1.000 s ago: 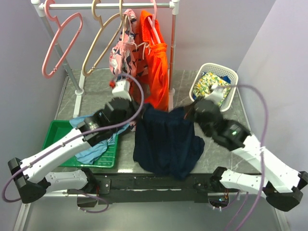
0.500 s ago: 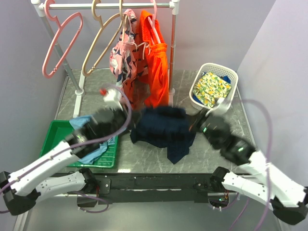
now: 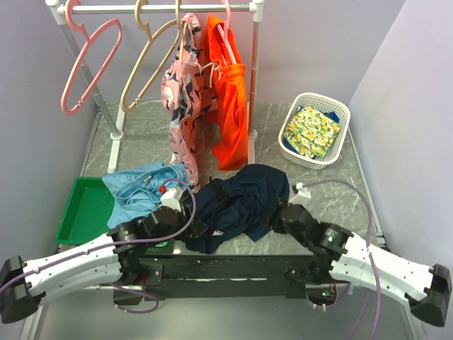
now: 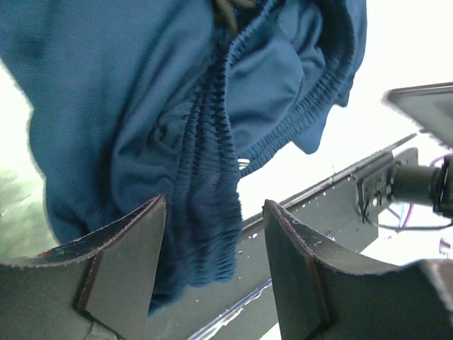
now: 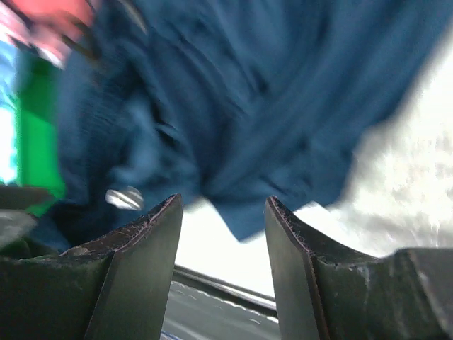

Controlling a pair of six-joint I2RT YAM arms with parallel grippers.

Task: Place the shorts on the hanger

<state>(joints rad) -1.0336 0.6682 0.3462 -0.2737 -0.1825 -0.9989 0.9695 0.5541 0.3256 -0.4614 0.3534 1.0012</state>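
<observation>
Green plastic forms the tray, which sits forward and left of the rack; light blue shorts spill over its right edge onto the worktop. A white slatted basket stands to the right of the rack's right post and holds a folded yellow floral cloth. From the rack's rail hang a pink hanger at the left and then the hanger, which is tan and bare. Next along the rail come a pink patterned garment and orange shorts. The shorts lie in a crumpled navy heap on the worktop, well forward of the rack and below the orange pair, far from the hanger. The left tool has its jaws spread apart; the elastic waistband of the shorts sags loosely between them, nearer one finger, without being pinched. The right tool also has its jaws spread, with nothing clamped and the navy fabric just beyond its fingertips, though that view is blurred. Grey marbled stone makes up the worktop, and pale lilac walls close in behind the rack and on both sides.
</observation>
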